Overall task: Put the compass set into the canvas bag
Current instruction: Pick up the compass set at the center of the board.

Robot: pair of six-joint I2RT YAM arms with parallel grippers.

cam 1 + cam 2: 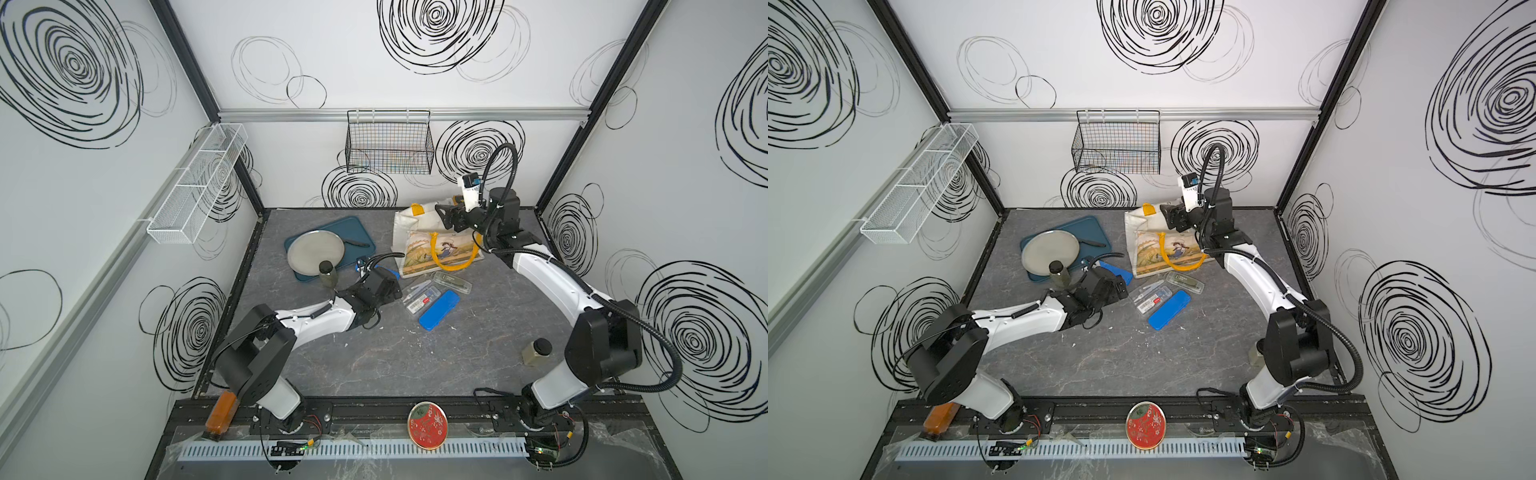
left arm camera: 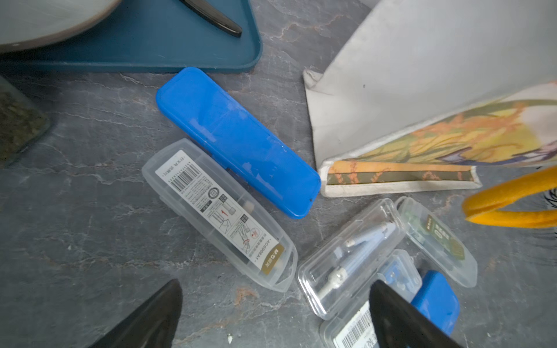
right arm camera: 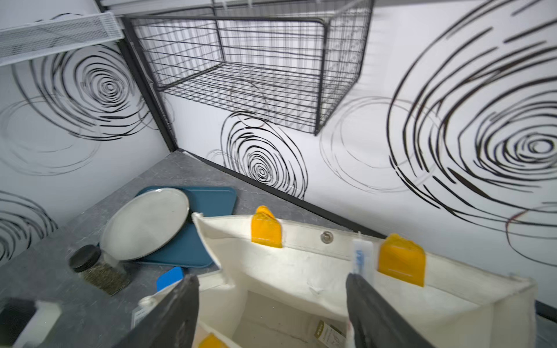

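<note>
Farthest left, the tray (image 1: 349, 226) with its plate (image 1: 316, 253) and the jar (image 1: 327, 274) in front of it sit toward the back, so I get room to swing in front of them. My left gripper (image 2: 275, 290) hangs low over the table (image 1: 374, 357), jaws spread wide and gripping nothing, because the next pick is right under it. A compass set (image 2: 349, 259) in a clear case lies flat beside one fingertip, with a second clear case (image 2: 217, 211) and a blue case (image 2: 238, 141) close by. The cases lie at odd angles and some touch or overlap, so I judge that a clean pinch across the narrow width needs care not to drag a neighbour along. Just beyond them is the canvas bag (image 1: 419, 249), its yellow handle (image 2: 506, 219) flopped forward onto the table near the cases (a snag risk if I lift through it). My right gripper (image 3: 271, 280) sits above the bag's mouth with its jaws apart and a clear case between them, just being let go. Its place there seems meant to drop that case into the bag. At the bottom of the bag a labelled case (image 3: 328, 334) shows (probably one set, though I see only a corner). The bag's far rim is near the back wall (image 3: 346, 180), so the open way in is from the front and above.
</note>
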